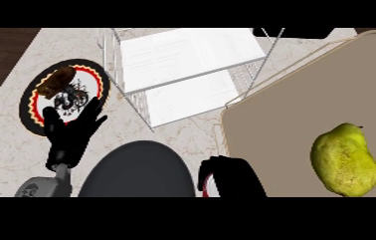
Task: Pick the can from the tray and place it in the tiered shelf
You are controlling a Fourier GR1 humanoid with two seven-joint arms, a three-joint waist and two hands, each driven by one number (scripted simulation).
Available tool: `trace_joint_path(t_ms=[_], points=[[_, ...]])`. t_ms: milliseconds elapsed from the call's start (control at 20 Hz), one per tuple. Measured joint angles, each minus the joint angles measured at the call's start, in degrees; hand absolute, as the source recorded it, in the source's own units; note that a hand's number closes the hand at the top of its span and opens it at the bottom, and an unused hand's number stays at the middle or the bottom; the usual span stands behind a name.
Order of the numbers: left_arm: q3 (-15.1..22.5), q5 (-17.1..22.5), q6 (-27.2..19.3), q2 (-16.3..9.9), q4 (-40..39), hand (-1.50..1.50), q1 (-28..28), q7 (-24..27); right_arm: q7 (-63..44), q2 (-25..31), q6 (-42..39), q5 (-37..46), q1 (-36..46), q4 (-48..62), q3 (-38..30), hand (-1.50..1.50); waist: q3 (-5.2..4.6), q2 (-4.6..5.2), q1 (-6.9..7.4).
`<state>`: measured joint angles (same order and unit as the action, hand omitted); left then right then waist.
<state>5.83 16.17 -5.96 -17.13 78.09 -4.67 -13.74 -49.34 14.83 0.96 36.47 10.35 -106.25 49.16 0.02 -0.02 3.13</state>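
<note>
On beige tray [294, 119]: bumpy pear [343, 160] | right hand [238, 177] curled on can [208, 180]

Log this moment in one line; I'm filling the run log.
right hand: shut on can, at tray edge | left hand: open, resting | tiered shelf: no can | pear: on tray

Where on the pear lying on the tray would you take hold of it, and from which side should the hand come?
Grip the pear round its broad lower body, not the narrow stem end pointing away from the robot. Probably come from its left: bare tray lies there, and the right hand, curled round the can, is nearest.
</note>
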Motion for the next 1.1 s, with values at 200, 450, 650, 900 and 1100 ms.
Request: trace_joint_path(t_ms=[200, 450, 650, 900, 1100], points=[[-0.9, -0.1, 0.3, -0.5, -1.1, 0.0, 0.6, 0.6, -1.9, -8.7, -1.8, 3.1, 6.9, -1.3, 6.8, 1.5, 0.17, -0.26, -1.1], [-1.3, -0.6, -0.9, -0.2, -0.2, 0.0, 1.6, -0.1, -7.7, -10.5, -1.1, 8.8, 15.4, -7.1, 10.6, 1.5, 0.3, -0.65, -2.25], [-1.9, -0.3, -0.9, -0.4, 0.5, 0.0, 2.0, -1.1, -13.0, -12.7, -3.2, 9.7, 21.5, -14.8, 7.8, 1.5, 0.2, -0.78, -2.78], [-2.0, -0.7, -0.9, -0.1, 0.5, 0.0, 2.2, -0.5, -15.9, -13.4, -6.4, 6.0, 30.8, -18.4, -1.7, 1.5, 0.14, -0.76, -3.05], [-2.2, -0.8, -0.6, -0.3, 0.5, 0.0, 1.9, -0.9, -16.7, -13.7, -8.1, 1.9, 38.6, -15.9, -10.3, 1.5, 0.1, -0.67, -2.97]])
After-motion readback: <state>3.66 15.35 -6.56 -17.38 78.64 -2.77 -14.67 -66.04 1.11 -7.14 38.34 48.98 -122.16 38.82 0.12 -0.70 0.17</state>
